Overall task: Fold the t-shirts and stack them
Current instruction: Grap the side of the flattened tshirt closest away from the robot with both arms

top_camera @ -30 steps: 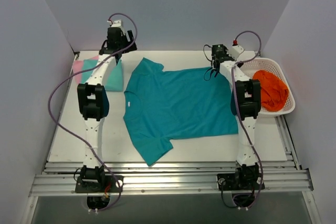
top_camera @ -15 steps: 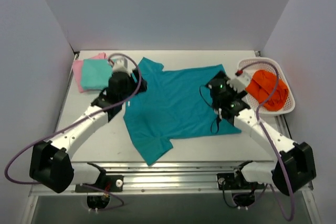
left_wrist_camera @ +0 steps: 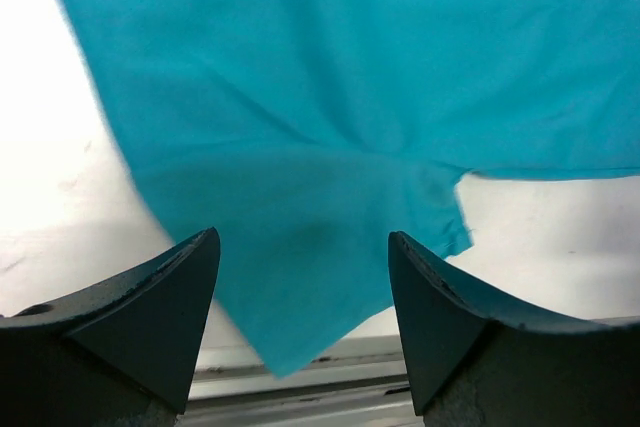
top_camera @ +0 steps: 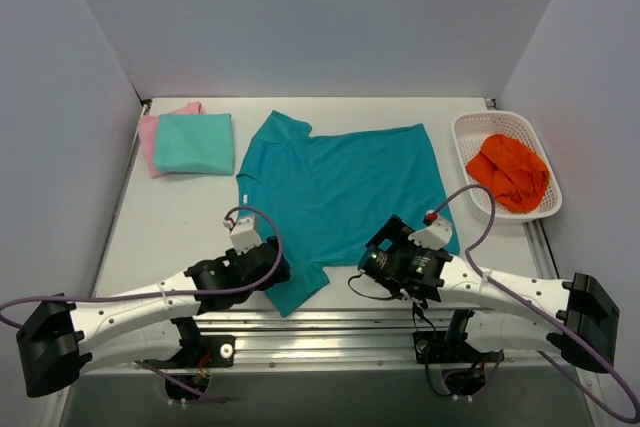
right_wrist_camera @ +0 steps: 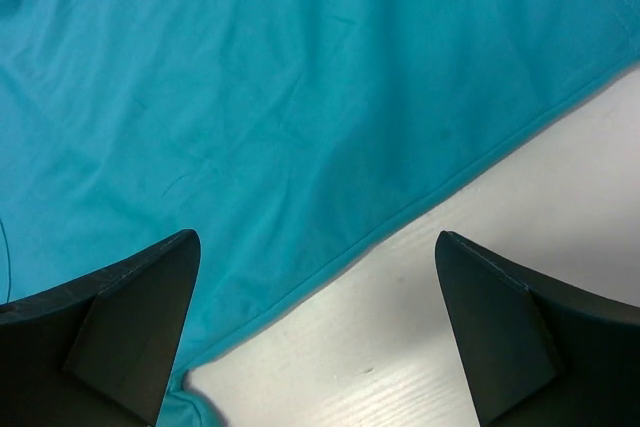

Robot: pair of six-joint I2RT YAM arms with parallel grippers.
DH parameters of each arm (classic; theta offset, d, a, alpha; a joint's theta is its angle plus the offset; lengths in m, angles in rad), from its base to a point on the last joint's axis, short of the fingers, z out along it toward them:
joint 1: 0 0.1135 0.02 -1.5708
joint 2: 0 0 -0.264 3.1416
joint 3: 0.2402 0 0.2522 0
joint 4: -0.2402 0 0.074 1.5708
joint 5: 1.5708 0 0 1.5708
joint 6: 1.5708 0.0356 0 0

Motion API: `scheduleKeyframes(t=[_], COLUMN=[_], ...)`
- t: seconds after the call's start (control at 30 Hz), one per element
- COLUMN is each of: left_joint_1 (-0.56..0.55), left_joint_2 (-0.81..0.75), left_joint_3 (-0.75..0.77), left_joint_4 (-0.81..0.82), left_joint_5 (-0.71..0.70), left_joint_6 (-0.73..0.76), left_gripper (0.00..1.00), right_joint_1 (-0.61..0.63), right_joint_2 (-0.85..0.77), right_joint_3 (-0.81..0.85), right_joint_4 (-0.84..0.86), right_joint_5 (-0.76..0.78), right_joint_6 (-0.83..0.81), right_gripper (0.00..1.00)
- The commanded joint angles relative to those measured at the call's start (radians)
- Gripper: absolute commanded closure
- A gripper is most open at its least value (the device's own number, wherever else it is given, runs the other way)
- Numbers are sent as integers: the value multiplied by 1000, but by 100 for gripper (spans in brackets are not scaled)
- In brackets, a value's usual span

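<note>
A deep teal t-shirt (top_camera: 340, 192) lies spread flat mid-table, collar to the left, one sleeve pointing at the near edge. My left gripper (top_camera: 272, 269) hovers low over that near sleeve (left_wrist_camera: 330, 247); its jaws (left_wrist_camera: 300, 242) stand open with the sleeve's tip showing beneath the gap, nothing gripped. To the right, my right gripper (top_camera: 388, 259) is open above the shirt's near hem (right_wrist_camera: 400, 222), with cloth under its left finger and bare table under the other (right_wrist_camera: 317, 242). At the back left, a folded aqua-mint t-shirt (top_camera: 195, 142) rests on a pink one (top_camera: 147, 137).
A white basket (top_camera: 470, 127) at the right edge holds an orange cloth (top_camera: 512, 172). The metal rail of the table's near edge (left_wrist_camera: 300, 387) runs just below the sleeve tip. Grey walls close the table in on three sides.
Both arms have swung from the far side of the table down to the near edge. The left jaws have narrowed a little. The teal shirt has not moved.
</note>
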Motion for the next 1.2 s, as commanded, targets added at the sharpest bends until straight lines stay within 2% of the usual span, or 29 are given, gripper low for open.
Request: scheduleKeyframes(t=[0.0,0.07,0.13,0.27,0.37,0.43,0.6,0.77,1.17], left_joint_1=[-50,-57,-86,-113,-136,-158,-284,-340,-494], left_joint_2=[-71,-120,-156,-166,-125,-92,0,75,184], left_joint_3=[-4,12,-14,-165,-228,-205,-191,-166,-18], left_joint_4=[-149,-264,-332,-217,-145,-162,-183,-136,-300], left_joint_5=[-147,-210,-227,-172,-166,-169,-225,-225,-202], left_joint_6=[-258,-323,-450,-631,-679,-697,-866,-882,-1039], left_gripper=[23,24,25,30,32,34,35,36,37], right_joint_1=[67,72,72,73,73,73,73,72,72], right_joint_2=[23,41,67,85,75,71,42,19,9], right_joint_3=[5,11,25,43,46,55,72,65,54], right_joint_4=[-125,-106,-124,-157,-138,-148,-207,-189,-197], right_joint_5=[101,103,130,173,195,211,244,251,239], right_joint_6=[203,190,208,243,211,203,228,208,208], right_gripper=[0,0,0,0,0,0,0,0,0])
